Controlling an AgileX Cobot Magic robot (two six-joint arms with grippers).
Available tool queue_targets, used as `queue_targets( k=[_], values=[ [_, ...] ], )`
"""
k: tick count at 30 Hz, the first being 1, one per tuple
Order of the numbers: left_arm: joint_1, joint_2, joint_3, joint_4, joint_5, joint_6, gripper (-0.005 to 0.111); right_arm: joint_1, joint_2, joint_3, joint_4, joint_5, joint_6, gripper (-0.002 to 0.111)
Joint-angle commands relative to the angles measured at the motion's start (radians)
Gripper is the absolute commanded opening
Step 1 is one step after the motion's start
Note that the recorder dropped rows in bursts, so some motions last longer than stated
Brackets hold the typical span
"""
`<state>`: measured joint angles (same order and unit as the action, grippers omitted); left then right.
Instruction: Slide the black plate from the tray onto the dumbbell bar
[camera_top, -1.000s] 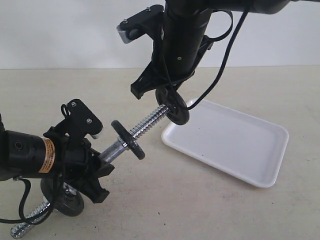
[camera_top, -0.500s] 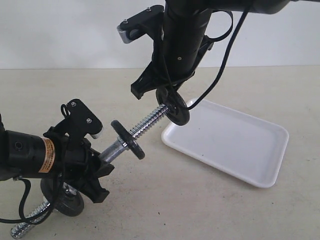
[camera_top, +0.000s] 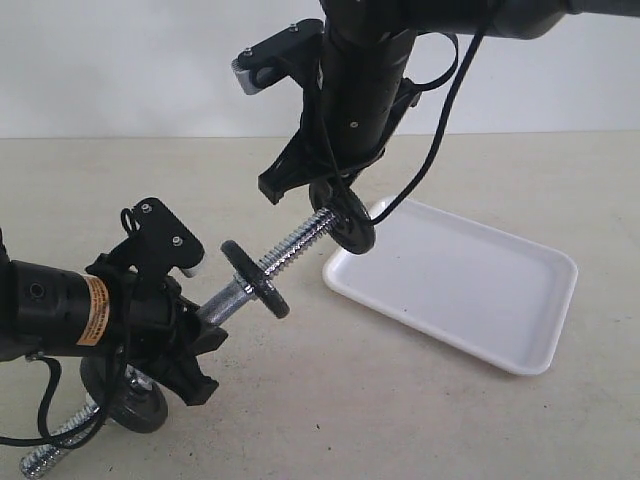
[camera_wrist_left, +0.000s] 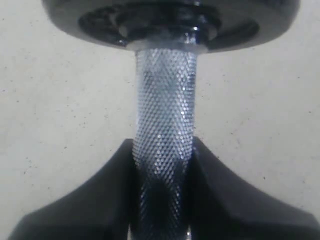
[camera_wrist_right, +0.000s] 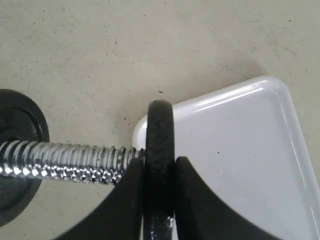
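Plate (camera_top: 345, 222) is at centre frame in the exterior view, up on edge and off the tray (camera_top: 480, 300), which lies lower right with nothing in it. It is held face-on to the bar (camera_top: 290, 250) so the hole lines up with the threaded tip. In the right wrist view the thread touches the plate (camera_wrist_right: 159, 145) face; how far the tip is in, I cannot tell.

The bar runs from lower left up toward centre, tilted, so its free end points at the plate. An inner disc (camera_top: 255, 280) is already on it, well apart from the plate, so there is bare thread left to slide along.

Right gripper (camera_top: 330, 200) comes down from the top, jaws clenched on the plate, one pad on each flat face. Left gripper (camera_top: 190, 345) at lower left has its jaws clamped around the knurled middle of the bar (camera_wrist_left: 165, 135), just behind the disc, bracing it as a fixed peg.
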<state>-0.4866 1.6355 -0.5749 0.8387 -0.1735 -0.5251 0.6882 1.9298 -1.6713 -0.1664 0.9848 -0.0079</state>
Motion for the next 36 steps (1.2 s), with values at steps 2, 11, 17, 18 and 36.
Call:
queue_targets(
  k=[2, 11, 17, 18, 36],
  values=[
    [-0.002, -0.034, -0.035, -0.022, -0.165, -0.009, 0.004, 0.009, -0.018, -0.016, 0.016, -0.043, -0.001, 0.000],
    [-0.002, -0.034, -0.035, -0.022, -0.167, -0.009, 0.004, 0.009, -0.018, -0.016, 0.027, -0.067, -0.001, 0.000],
    [-0.002, -0.034, -0.035, -0.022, -0.167, -0.009, 0.004, 0.009, -0.018, -0.016, 0.077, -0.058, -0.030, 0.000],
    [-0.002, -0.034, -0.035, -0.022, -0.167, -0.009, 0.004, 0.009, -0.018, -0.016, 0.090, -0.058, -0.032, 0.000],
    [-0.002, -0.034, -0.036, -0.022, -0.173, -0.020, 0.004, 0.136, -0.018, -0.016, 0.080, -0.092, 0.043, 0.000]
  ],
)
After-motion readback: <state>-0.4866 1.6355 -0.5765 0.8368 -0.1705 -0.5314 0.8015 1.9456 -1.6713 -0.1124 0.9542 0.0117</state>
